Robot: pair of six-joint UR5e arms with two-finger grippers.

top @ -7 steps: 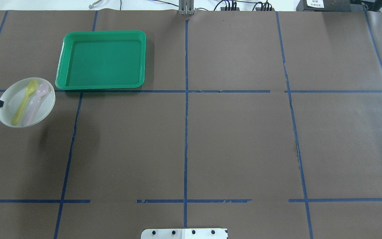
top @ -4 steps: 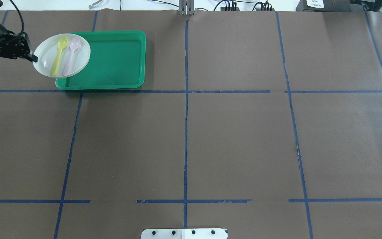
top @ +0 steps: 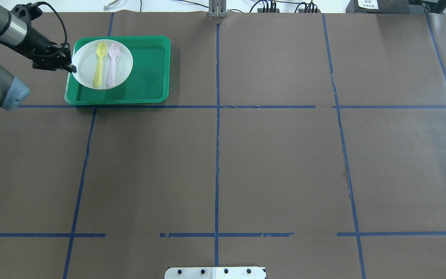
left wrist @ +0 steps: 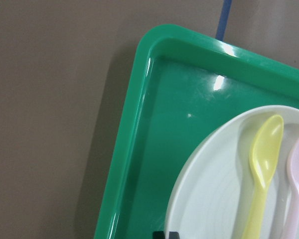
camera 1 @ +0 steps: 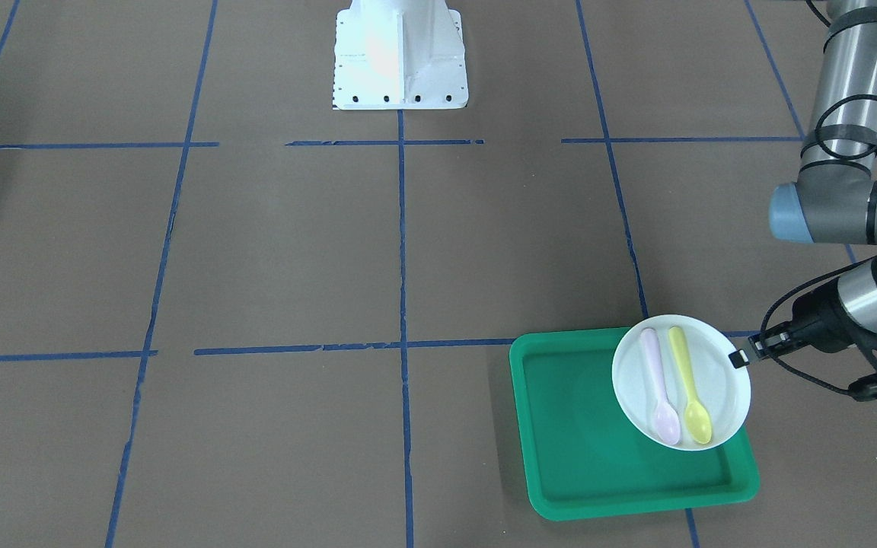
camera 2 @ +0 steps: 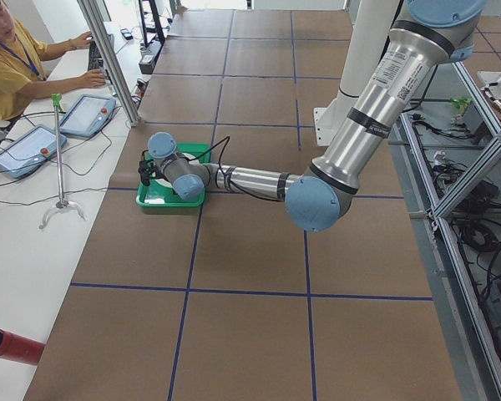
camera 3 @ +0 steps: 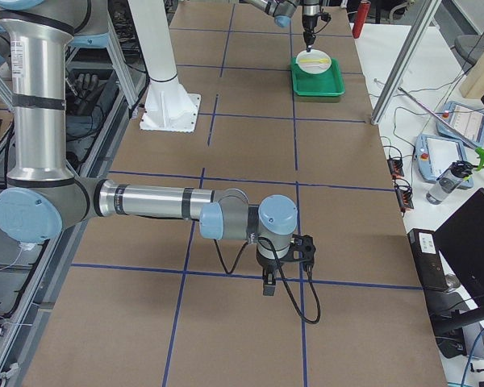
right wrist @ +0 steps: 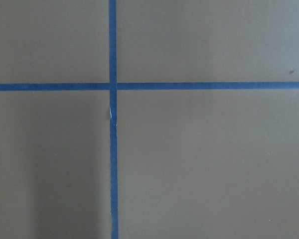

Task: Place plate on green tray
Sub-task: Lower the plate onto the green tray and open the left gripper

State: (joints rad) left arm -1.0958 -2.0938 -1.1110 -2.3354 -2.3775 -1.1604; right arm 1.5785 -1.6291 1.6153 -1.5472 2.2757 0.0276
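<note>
One small round white plate [top: 84, 64] is seen over the end of the green tray [top: 149, 69] that lies nearest the left arm. The plate is shallow, with a raised rim; the left wrist view shows faint concentric rings on its floor [left wrist: 214, 199]. Its width is roughly half that of the tray. The plate's outer edge overlaps the tray's rim on the arm's side, and in the front-facing view it also covers the tray's corner nearest the robot [camera 1: 633, 373]. The plate is held above the tray floor.

Two plastic spoons lie side by side on the plate, a yellow spoon [top: 99, 66] and a pink spoon [top: 112, 66], roughly parallel, with their bowls pointing away from the robot.

The left claw [top: 72, 69] pinches the plate's rim on the side facing the arm, its black fingers closed on the edge.

The tray is rectangular, with rounded corners and a low rim, and sits on the brown worktop [top: 269, 162], which is marked with blue tape lines.

The right claw [camera 3: 267, 289] hangs well apart from the tray, pointing down near a crossing of tape lines; it is wide open.
</note>
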